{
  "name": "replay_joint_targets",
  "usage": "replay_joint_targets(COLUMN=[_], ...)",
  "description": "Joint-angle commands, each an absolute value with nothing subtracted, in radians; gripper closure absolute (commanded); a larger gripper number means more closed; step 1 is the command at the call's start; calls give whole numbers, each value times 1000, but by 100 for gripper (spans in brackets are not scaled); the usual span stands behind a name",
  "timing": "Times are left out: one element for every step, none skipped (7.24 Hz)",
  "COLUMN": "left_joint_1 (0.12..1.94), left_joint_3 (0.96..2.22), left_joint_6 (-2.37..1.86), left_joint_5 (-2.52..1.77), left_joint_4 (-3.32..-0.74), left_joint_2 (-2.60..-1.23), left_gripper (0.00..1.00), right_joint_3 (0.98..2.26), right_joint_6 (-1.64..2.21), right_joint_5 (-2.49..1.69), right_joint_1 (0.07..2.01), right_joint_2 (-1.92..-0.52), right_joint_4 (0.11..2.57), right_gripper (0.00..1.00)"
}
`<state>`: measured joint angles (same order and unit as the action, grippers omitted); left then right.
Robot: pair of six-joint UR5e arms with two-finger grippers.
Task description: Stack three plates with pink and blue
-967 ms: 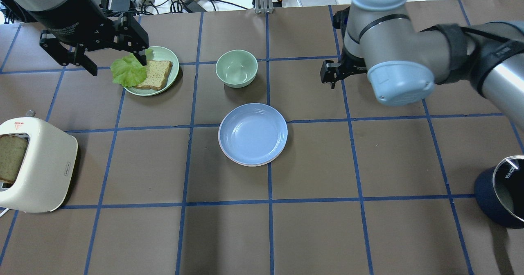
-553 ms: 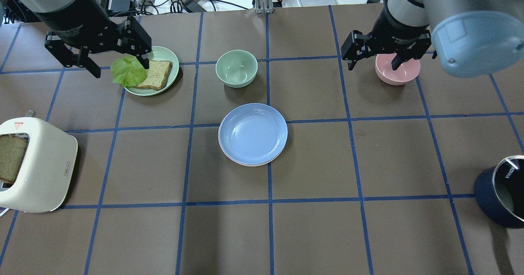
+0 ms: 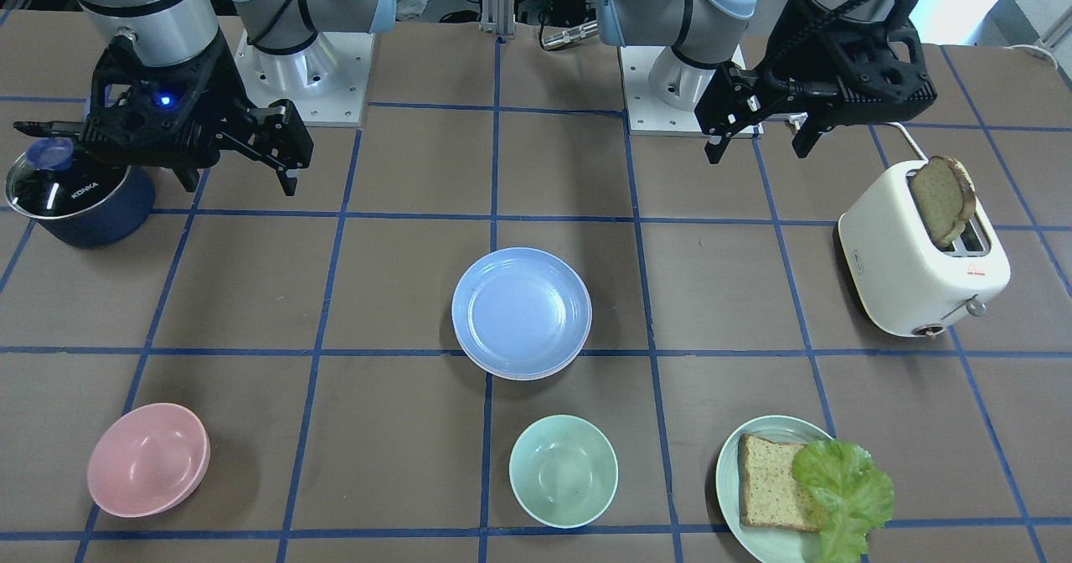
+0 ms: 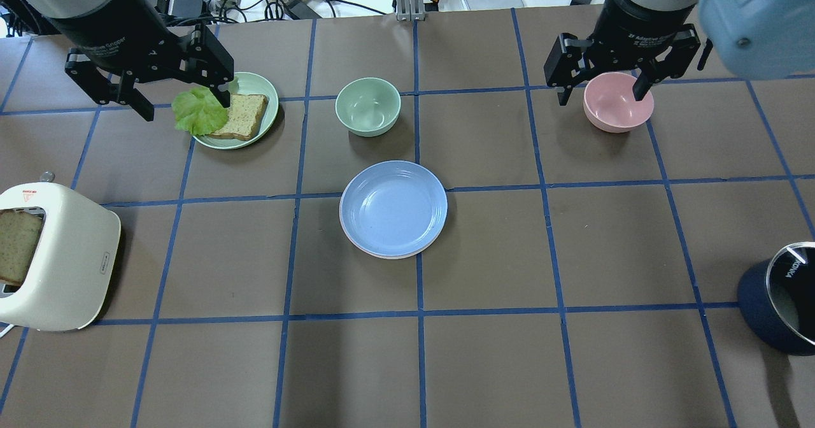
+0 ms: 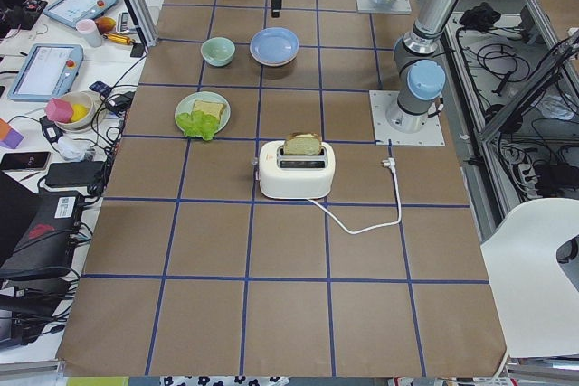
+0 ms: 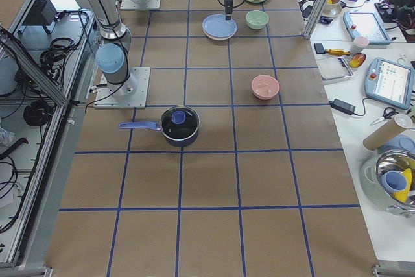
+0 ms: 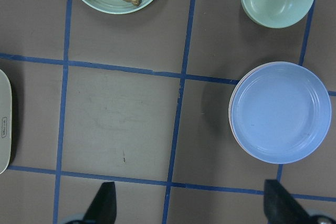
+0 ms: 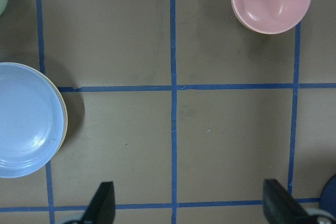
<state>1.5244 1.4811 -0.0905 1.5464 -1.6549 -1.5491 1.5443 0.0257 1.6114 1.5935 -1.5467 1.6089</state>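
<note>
A light blue plate (image 4: 393, 208) lies on top of a stack at the table's middle; it also shows in the front view (image 3: 521, 312) and both wrist views (image 7: 281, 111) (image 8: 26, 119). A thin pale pink plate rim (image 4: 375, 255) shows under it. The cream-white plate is hidden. My left gripper (image 4: 184, 106) is open and empty, high over bare table in front of the mint-green plate, far left of the stack. My right gripper (image 4: 601, 97) is open and empty, high over bare table in front of the pink bowl, far right of the stack.
A mint bowl (image 4: 368, 106) stands just behind the stack. A pink bowl (image 4: 618, 102) is at the back right. A mint-green plate (image 4: 258, 84) holds bread and lettuce at the back left. A white toaster (image 4: 54, 256) stands at the left edge and a dark pot (image 4: 783, 307) at the right edge.
My right arm has risen, uncovering the pink bowl; its gripper now hangs open over bare table in front of that bowl. My left gripper has hardly moved. The stack has not moved.
</note>
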Motion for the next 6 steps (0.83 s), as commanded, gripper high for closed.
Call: replay_joint_targets(left_joint_1=[1523, 1523, 1522, 1522, 1522, 1522], left_joint_3=[1479, 1479, 1477, 1479, 1477, 1474], left_joint_6=[-91, -92, -92, -92, -92, -92], left_joint_5=[1548, 1546, 1546, 1546, 1546, 1546], left_joint_4=[-1654, -1652, -1652, -1652, -1652, -1649], left_joint_2=[-1554, -1554, -1552, -1551, -1554, -1554], left_gripper=[0, 0, 0, 0, 0, 0], right_joint_3=[1557, 1557, 1554, 1551, 1548, 1549], right_joint_6=[26, 26, 28, 34, 37, 46], right_joint_5=[1614, 1620, 1617, 1609, 1603, 1564], right_joint_1=[1592, 1592, 1592, 1592, 1589, 1589], right_joint_2=[-1551, -1554, -1554, -1554, -1554, -1554], right_joint_4=[1611, 1611, 1611, 1614, 1623, 1634], right_gripper=[0, 0, 0, 0, 0, 0])
